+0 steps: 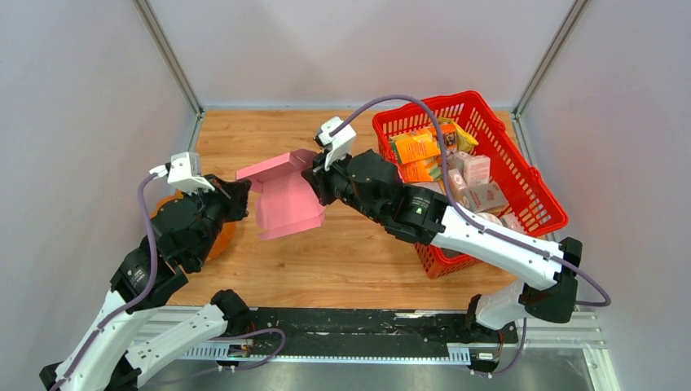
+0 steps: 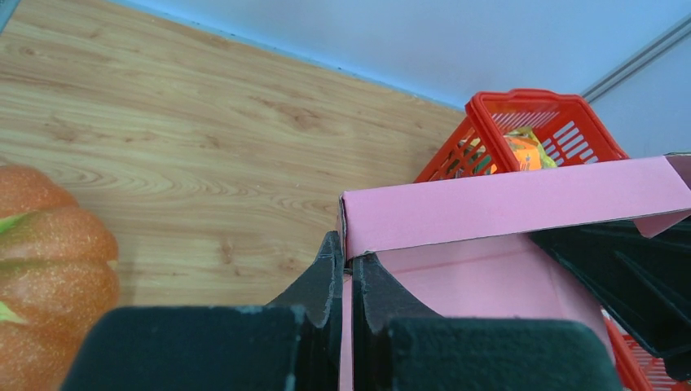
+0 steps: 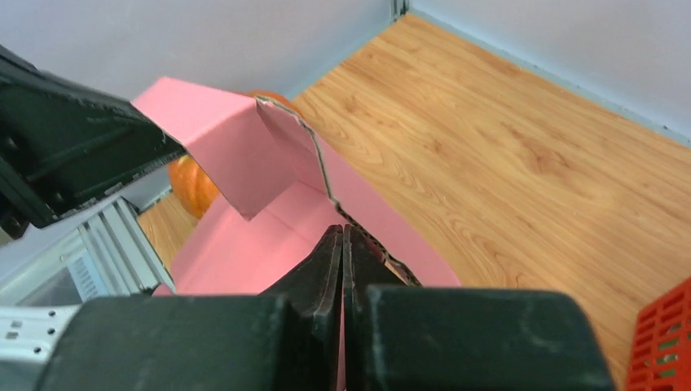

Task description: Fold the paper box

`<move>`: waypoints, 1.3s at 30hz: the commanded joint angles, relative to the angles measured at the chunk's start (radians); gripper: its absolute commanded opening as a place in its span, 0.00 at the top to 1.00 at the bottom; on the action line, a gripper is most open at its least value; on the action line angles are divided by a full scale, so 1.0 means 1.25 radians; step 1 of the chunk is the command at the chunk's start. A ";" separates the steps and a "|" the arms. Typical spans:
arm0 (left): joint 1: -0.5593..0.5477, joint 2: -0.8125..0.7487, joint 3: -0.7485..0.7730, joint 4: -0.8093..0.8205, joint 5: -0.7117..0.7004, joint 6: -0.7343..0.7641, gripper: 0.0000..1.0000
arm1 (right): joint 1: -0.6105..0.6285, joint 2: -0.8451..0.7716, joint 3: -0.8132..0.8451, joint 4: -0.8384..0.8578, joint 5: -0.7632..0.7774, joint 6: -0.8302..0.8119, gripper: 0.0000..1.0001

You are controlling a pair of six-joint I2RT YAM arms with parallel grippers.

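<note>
Pink paper box (image 1: 285, 204) between left gripper (image 2: 346, 261) and right gripper (image 3: 342, 240), only the left clamped on it — pumpkin (image 2: 49, 269), red basket (image 1: 446, 259) alongside.

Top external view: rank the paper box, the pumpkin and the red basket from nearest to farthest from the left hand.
1. paper box, pinched in the left hand, at centre.
2. pumpkin, close by on the left, toward the near edge.
3. red basket, far right side.

- The left arm (image 1: 183, 228) and right arm (image 1: 497, 240) have white lower links and bulky black joints.
- A lilac cable (image 1: 399, 97) runs along each.
- A white camera block (image 1: 185, 171) tops each wrist.
- The fingers (image 2: 324, 281) are matte black wedges.
- A small green light (image 1: 419, 210) glows on the right forearm.
</note>
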 commanded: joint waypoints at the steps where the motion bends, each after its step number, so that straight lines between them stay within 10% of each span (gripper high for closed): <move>1: 0.000 0.002 0.001 0.007 -0.009 0.006 1.00 | 0.013 -0.054 0.002 -0.080 -0.006 -0.054 0.92; 13: 0.000 0.021 0.011 -0.016 -0.045 0.001 1.00 | 0.020 -0.082 0.032 -0.139 0.046 0.130 0.75; 39: 0.000 0.028 0.021 -0.015 -0.047 0.011 1.00 | 0.016 -0.015 0.090 -0.165 0.136 0.091 0.58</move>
